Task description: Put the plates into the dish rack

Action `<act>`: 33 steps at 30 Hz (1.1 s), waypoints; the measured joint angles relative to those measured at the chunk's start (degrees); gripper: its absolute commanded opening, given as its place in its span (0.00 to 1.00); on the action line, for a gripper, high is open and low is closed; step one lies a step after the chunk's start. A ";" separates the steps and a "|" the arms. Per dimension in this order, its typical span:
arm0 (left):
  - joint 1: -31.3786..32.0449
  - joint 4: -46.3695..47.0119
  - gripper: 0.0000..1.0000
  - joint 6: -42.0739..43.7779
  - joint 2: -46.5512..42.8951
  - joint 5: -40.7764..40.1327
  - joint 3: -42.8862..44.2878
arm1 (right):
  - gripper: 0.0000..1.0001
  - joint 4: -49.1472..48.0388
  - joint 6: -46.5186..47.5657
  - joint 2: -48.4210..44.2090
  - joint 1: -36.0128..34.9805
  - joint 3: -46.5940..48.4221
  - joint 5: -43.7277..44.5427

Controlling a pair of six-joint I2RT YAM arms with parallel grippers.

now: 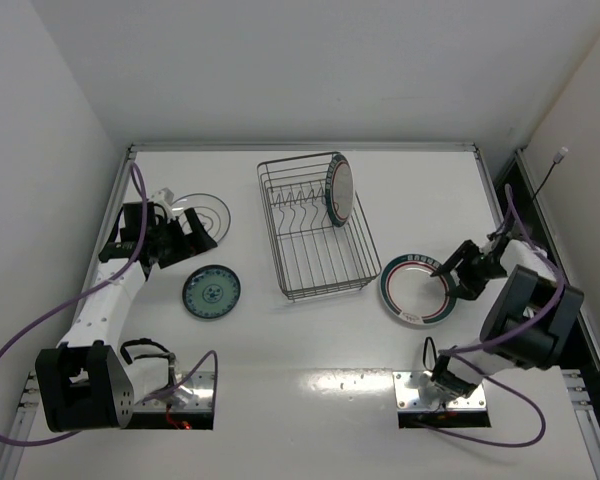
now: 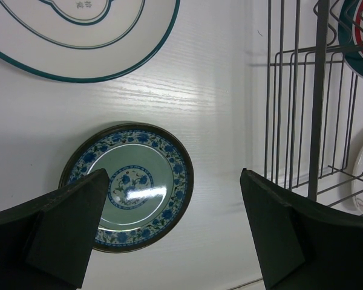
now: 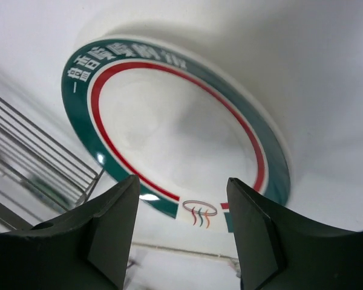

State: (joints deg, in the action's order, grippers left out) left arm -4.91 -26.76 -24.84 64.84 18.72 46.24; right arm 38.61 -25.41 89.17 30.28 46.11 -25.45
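Observation:
The wire dish rack [image 1: 315, 240] stands mid-table with one green-and-red-rimmed plate [image 1: 338, 190] upright in its far right end. A second such plate [image 1: 412, 292] lies flat to the rack's right. My right gripper [image 1: 446, 280] hovers open over that plate's right rim; the rim logo shows between the fingers of the right gripper [image 3: 183, 181], above the plate [image 3: 181, 127]. The small teal plate [image 1: 212, 292] and the white green-rimmed plate [image 1: 206, 214] lie left of the rack. My left gripper [image 1: 192, 240] is open between them, empty, above the teal plate [image 2: 130, 187].
White walls close the table on the left, back and right. In the left wrist view the rack's wires [image 2: 317, 103] rise close on the right and the white green-rimmed plate [image 2: 78, 42] fills the top left. Both arm bases sit at the near edge.

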 measured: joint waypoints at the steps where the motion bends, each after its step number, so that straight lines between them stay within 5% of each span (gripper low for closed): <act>1: 0.00 0.00 0.88 0.00 0.00 -0.04 0.00 | 0.56 0.42 0.09 -1.84 0.02 0.00 1.27; 10: 0.00 -0.37 0.88 0.00 0.00 -0.11 0.00 | 0.56 3.02 -0.20 -5.46 3.21 0.42 12.61; 20: 0.00 -0.59 0.88 0.02 0.00 -0.11 0.00 | 0.52 0.00 -0.52 4.15 7.02 -2.38 7.45; 23: 0.00 -0.61 0.88 0.02 0.00 -0.11 0.00 | 0.38 -0.96 -0.50 5.55 7.08 -3.72 3.32; 28: 0.00 -0.61 0.88 0.02 0.00 -0.11 0.00 | 0.00 -4.00 -0.59 7.76 7.39 -6.03 -4.00; 33: 0.00 -0.63 0.88 0.02 0.00 -0.22 0.00 | 0.00 -6.36 -0.35 8.39 7.26 -6.47 -12.07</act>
State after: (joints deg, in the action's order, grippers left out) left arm -4.91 -27.40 -24.82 64.84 18.50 46.24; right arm 32.25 -25.76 97.56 37.54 39.64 -37.52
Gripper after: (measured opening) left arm 0.883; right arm 0.070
